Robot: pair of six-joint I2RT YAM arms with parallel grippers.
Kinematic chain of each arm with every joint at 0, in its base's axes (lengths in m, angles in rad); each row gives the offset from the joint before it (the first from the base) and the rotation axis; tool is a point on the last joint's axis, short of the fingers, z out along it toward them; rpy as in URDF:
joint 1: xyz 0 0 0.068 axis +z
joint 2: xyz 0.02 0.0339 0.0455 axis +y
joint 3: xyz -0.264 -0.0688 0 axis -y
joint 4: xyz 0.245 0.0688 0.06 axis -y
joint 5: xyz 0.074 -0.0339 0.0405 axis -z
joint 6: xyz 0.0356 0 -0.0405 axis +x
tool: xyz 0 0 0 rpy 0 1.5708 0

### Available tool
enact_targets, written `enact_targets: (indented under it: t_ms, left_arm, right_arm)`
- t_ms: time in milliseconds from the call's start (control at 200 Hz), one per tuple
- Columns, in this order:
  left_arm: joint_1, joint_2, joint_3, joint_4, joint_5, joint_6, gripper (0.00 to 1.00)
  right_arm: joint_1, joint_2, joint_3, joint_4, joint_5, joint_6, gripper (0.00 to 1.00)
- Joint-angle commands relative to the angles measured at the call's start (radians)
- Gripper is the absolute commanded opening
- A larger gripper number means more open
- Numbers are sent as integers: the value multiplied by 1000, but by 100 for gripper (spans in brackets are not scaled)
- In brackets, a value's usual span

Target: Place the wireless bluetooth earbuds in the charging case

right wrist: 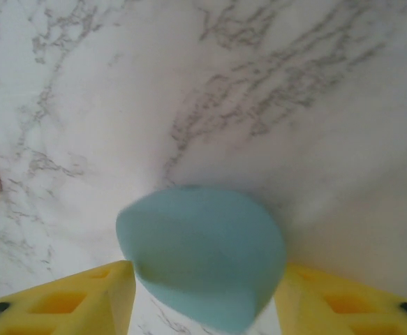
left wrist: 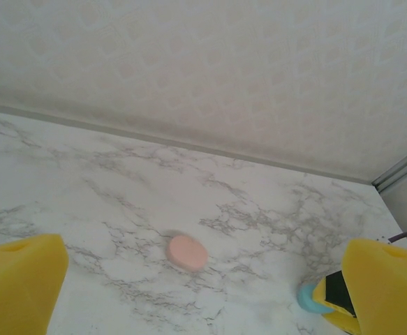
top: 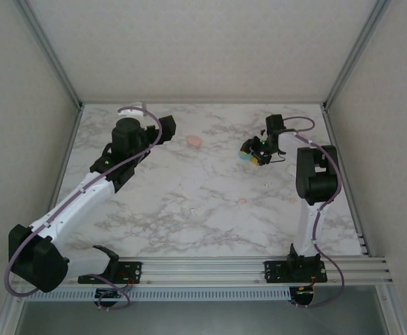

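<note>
Right gripper (right wrist: pixel 204 279) is extended beyond pale pink earbud (top: pixel 242 201), seen loose on table (top: pixel 189 216); jaws are set either side of teal case (right wrist: pixel 203 237), grip cannot be told, likely for steadying. Farther, pink case (left wrist: pixel 187 252) is faced by left gripper (left wrist: pixel 204 279), spread wide for approach.

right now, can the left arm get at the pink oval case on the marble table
Probably yes: the pink oval case lies on the bare marble table just ahead of the open left tool, nothing between them.

Upper centre, you see: one case (top: pixel 195 141) on the table (top: pixel 189 223).
Right of it: second case (top: pixel 244 155).
Below that: earbud (top: pixel 242 201) on the table.
</note>
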Motion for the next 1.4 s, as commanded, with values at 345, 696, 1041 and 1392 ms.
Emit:
enact_targets:
  t_ms: [345,696,1041,1392]
  left_arm:
    - [14,2,32,-18,-28,-32,100]
    - [36,-61,7,-96,-88,-65,100]
    - [59,-128,-42,-122,-91,-60,100]
    - [70,-136,-46,-128,-79,-44,100]
  right_arm:
    - [53,-134,113,-100,55,-261,63]
    - [298,145,487,-126,165,-696,64]
    - [366,410,800,-201,202,-980,67]
    - [377,557,1005,-315,102,-1071,74]
